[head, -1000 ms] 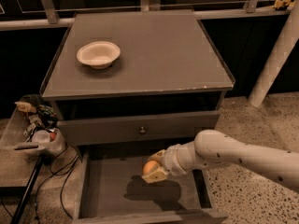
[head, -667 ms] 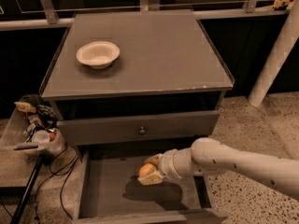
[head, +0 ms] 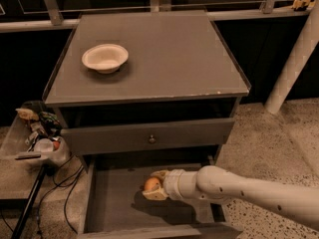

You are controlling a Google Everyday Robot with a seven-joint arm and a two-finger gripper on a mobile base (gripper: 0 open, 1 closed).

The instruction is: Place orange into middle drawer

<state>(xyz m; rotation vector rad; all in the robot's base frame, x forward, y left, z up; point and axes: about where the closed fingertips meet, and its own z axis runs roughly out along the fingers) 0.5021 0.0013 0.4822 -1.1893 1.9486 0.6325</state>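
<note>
Camera view: the gripper (head: 155, 188), reaching in from the right side of the open middle drawer (head: 112, 209), clasps the orange (head: 152, 183) between its fingers just above the drawer's bare floor, near its centre. The fruit is within the drawer's walls but apparently not yet set down, so lowering and release remain. Above the drawer is the closed drawer front with a small knob (head: 152, 139), and farther up the white bowl (head: 104, 58) rests on the cabinet top (head: 169, 59). Since a second ago, gripper and orange have edged left and slightly lower over the drawer.
</note>
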